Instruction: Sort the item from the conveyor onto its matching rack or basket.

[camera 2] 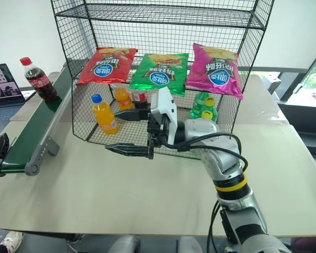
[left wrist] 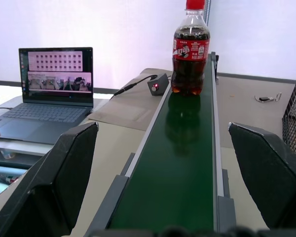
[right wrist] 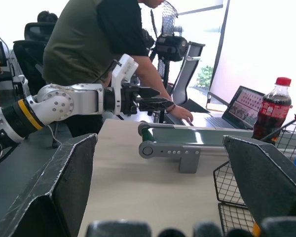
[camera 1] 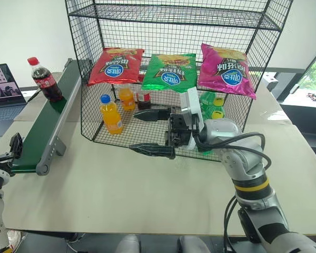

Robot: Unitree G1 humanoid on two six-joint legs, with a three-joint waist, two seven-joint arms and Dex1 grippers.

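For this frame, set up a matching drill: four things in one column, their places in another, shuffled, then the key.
Things:
1. cola bottle
2. orange soda bottle
3. pink snack bag
4. laptop

Places:
A. lying on the middle shelf of the wire rack, on the robot's right side
B. standing on the green conveyor belt, at its far end
C. on the side table beyond the conveyor, on the robot's left
D. standing inside the rack's bottom tier, near its left front corner

Pairs: 1-B, 2-D, 3-A, 4-C
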